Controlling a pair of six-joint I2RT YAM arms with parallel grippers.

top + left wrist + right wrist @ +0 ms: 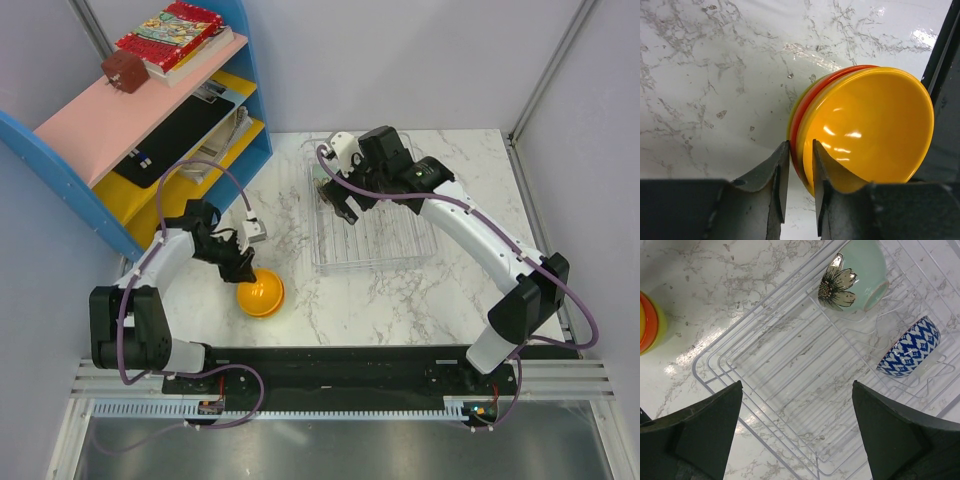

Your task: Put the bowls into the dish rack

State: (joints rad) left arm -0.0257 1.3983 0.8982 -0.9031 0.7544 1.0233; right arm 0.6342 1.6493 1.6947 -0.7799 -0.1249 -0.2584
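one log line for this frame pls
phase: pick | left claw: astride rim of bowl stack, grip unconfirmed | right claw: open over dish rack | in rack: pale green bowl, blue-and-white bowl

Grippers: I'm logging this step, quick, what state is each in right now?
Left gripper: jaws closing on the stacked bowls at the rim.
Right gripper: open, empty, above the dish rack.

A robot lab cell: 2 arms (480, 235) bolted to a marble-look table (400, 300), plain grey panels (400, 60) around
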